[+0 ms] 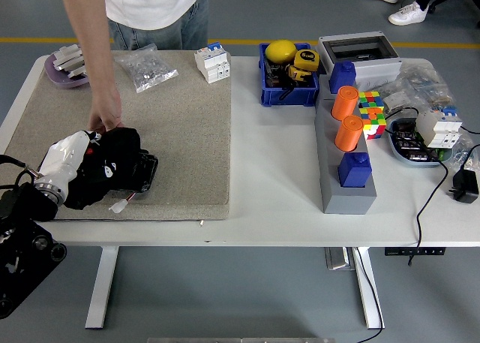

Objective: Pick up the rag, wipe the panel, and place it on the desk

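Observation:
The black rag (105,166) lies bunched at the near left of the beige mat (187,133). My left hand (141,173), with a white back and black fingers, comes in from the lower left, lies over the rag and has its fingers curled into the cloth. A small white plug sticks out under the rag's near edge. A person at the far side reaches down, and their hand (103,121) touches the rag's far edge. My right arm is out of the picture.
On the mat's far edge are a purple dish (66,67), a plastic bag of parts (147,67) and a white breaker (213,62). To the right stand a blue bin (286,74), a grey rack with orange cylinders (346,133), a colour cube and cables.

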